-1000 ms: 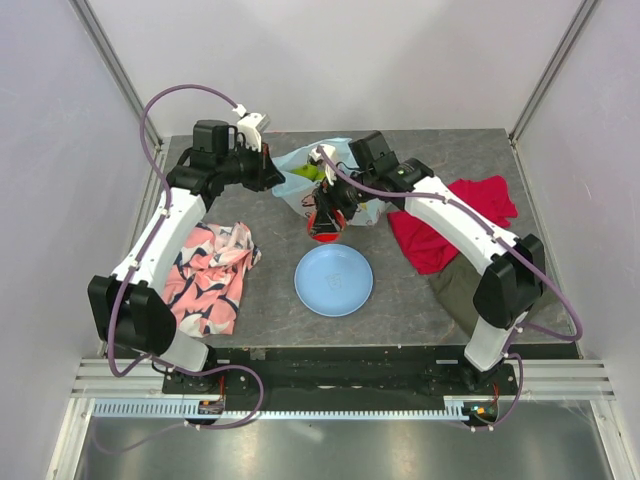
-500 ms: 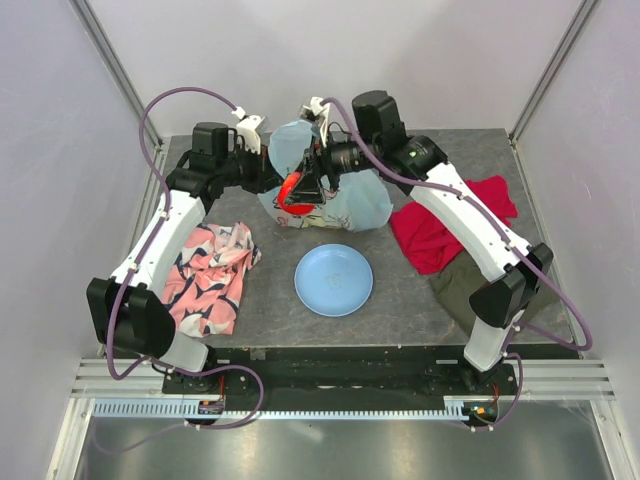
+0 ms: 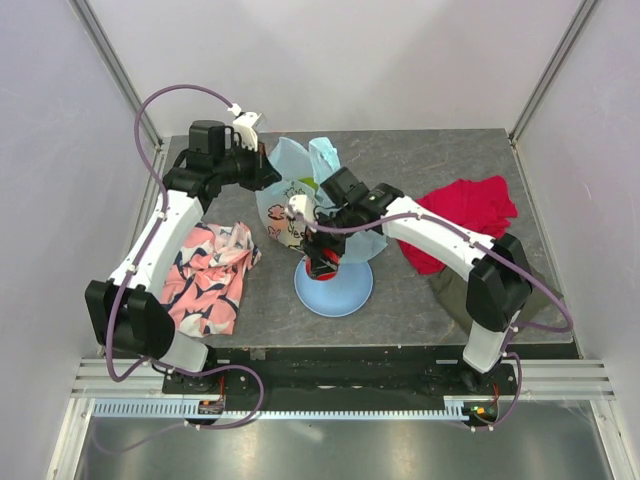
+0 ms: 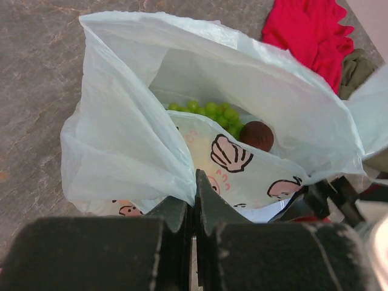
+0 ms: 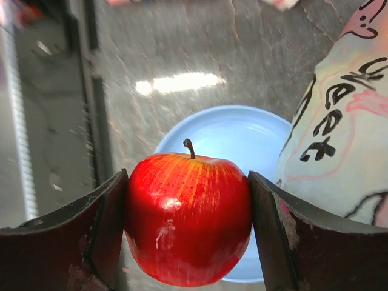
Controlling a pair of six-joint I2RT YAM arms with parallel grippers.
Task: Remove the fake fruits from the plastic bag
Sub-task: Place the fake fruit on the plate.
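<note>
The pale-blue plastic bag [image 3: 300, 195] stands behind the light-blue plate [image 3: 345, 293]. My left gripper [image 4: 195, 200] is shut on the bag's near rim [image 4: 127, 145] and holds it open. Inside show a green grape bunch [image 4: 209, 112] and a dark plum [image 4: 256, 134]. My right gripper [image 5: 189, 221] is shut on a red apple [image 5: 189, 218] and holds it just above the plate [image 5: 242, 136]; in the top view the apple [image 3: 322, 268] hangs over the plate, next to the bag [image 5: 339, 139].
A pink patterned cloth [image 3: 210, 275] lies at the left. A red cloth [image 3: 465, 215] lies at the right with an olive cloth [image 3: 455, 290] below it. The red cloth also shows in the left wrist view [image 4: 309, 30].
My right gripper has come out of the bag with the red apple and dropped toward me to just above the plate. The bag has sagged. The left gripper has kept its hold.
</note>
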